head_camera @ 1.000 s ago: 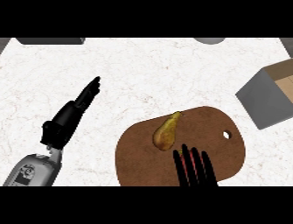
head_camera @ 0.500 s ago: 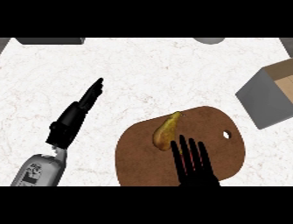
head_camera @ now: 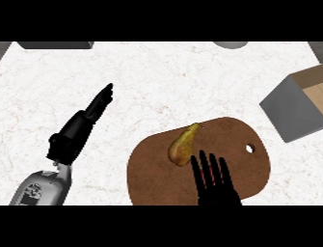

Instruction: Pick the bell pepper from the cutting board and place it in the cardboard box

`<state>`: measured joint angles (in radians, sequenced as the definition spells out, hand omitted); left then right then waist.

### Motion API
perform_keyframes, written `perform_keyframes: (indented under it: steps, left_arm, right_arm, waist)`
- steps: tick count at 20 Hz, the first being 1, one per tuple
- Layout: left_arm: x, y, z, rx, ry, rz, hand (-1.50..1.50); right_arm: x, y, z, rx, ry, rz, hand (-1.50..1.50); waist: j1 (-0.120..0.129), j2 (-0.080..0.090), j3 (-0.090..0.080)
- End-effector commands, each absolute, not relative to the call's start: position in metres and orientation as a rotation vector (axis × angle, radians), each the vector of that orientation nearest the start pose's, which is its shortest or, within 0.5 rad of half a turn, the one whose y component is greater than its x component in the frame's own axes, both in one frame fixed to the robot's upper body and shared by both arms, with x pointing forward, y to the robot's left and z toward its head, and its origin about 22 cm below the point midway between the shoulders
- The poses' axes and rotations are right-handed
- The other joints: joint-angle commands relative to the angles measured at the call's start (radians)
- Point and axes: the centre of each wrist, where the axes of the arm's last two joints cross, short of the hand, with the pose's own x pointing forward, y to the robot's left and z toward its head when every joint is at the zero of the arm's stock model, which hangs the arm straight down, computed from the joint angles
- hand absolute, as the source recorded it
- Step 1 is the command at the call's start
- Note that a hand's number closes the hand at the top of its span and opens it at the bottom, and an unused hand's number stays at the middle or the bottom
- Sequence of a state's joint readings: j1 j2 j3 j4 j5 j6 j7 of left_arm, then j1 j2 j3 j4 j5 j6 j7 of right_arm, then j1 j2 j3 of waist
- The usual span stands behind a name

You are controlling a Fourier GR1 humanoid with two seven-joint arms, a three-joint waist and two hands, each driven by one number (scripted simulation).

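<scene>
A yellow-brown, elongated bell pepper (head_camera: pixel 183 145) lies on the brown cutting board (head_camera: pixel 242 166), toward its upper left. My right hand (head_camera: pixel 213 179) comes in from the lower edge over the board, fingers straight and open, its fingertips just right of and below the pepper, not holding it. The cardboard box (head_camera: pixel 308 103), grey outside and tan inside, stands open at the right edge, beyond the board. Over the white counter to the left, my left hand (head_camera: pixel 79 127) rests with straight fingers pointing up and right, holding nothing.
A dark grey object (head_camera: pixel 56 44) sits at the counter's far left edge and a grey round one (head_camera: pixel 231 44) at the far edge, right of middle. White marble counter (head_camera: pixel 171 82) stretches between the board and these.
My right hand has moved up over the board toward the pepper, showing more of its fingers. The left hand has barely shifted. The pepper lies where it was.
</scene>
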<state>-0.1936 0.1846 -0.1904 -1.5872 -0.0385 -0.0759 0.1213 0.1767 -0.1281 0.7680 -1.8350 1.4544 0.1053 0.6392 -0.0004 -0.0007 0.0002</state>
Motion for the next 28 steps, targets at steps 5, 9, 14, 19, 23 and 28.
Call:
perform_keyframes:
  steps: [5,9,14,19,23,28]
  left_arm:
    - [0.270,0.218,0.035,-0.028,-1.595,-0.456,0.00]
    - [0.279,0.210,0.063,-0.033,-1.594,-0.449,0.00]
    - [0.299,0.206,0.038,-0.055,-1.577,-0.464,0.00]
    - [0.282,0.209,0.044,-0.036,-1.578,-0.447,0.00]
    - [0.269,0.213,0.048,-0.039,-1.597,-0.452,0.00]
    - [0.292,0.224,0.045,-0.031,-1.591,-0.434,0.00]
  right_arm:
    - [0.159,-0.091,0.002,-1.025,-1.168,1.276,-1.50]
    - [0.163,-0.115,-0.003,-1.079,-1.142,1.279,-1.50]
    - [0.168,-0.097,-0.020,-1.125,-1.116,1.303,-1.50]
    - [0.180,-0.106,-0.024,-1.086,-1.109,1.339,1.50]
    - [0.183,-0.110,-0.022,-1.126,-1.141,1.359,1.50]
    - [0.182,-0.096,0.001,-1.246,-1.252,1.332,1.50]
  waist:
    - [0.001,0.000,0.000]
    - [0.000,0.000,0.000]
    - [-0.004,0.001,0.000]
    - [0.001,0.000,0.000]
    - [0.003,0.000,0.000]
    - [-0.002,0.000,0.000]
